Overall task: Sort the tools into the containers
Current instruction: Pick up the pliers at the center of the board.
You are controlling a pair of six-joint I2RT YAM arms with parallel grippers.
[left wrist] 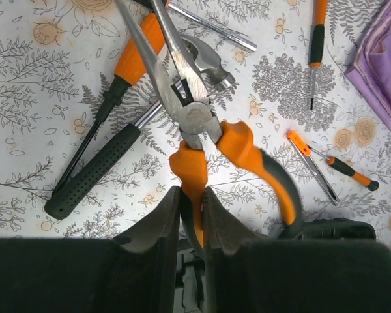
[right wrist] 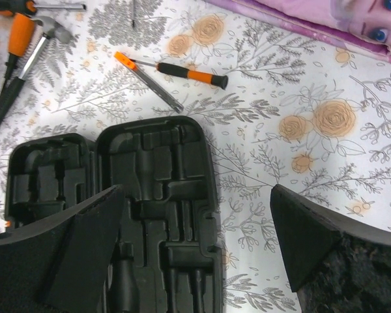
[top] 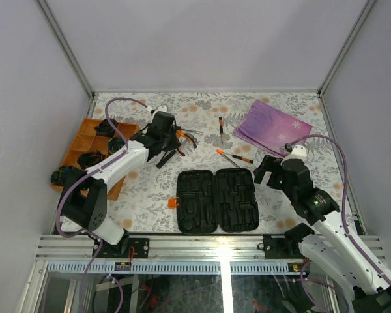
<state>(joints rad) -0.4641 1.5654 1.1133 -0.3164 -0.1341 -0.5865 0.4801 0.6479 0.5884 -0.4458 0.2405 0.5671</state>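
Top view: the left gripper (top: 164, 128) is held well above the pile of tools at the far side of the tabletop (top: 150, 186), with the pliers (top: 186, 137) at its tips. The open tool case (top: 217, 200) lies nearer the viewer. The right gripper (top: 271, 171) hovers just beside the case's right half.

Left wrist: the gripper (left wrist: 190, 199) is pinched nearly shut on one orange handle of the pliers (left wrist: 197, 120), and the other handle splays free to one side. Ahead of the gripper, the pliers' nose crosses the hammer (left wrist: 94, 173).

Right wrist: the gripper (right wrist: 195, 195) is spread wide and empty. The case (right wrist: 156, 189) is off to its left and two screwdrivers (right wrist: 189, 74) lie ahead.

The risk I see is the one-handle hold. On lifting, the pliers may swing, twist or slip out, or snag the hammer. Tilted pliers would miss their moulded slot.
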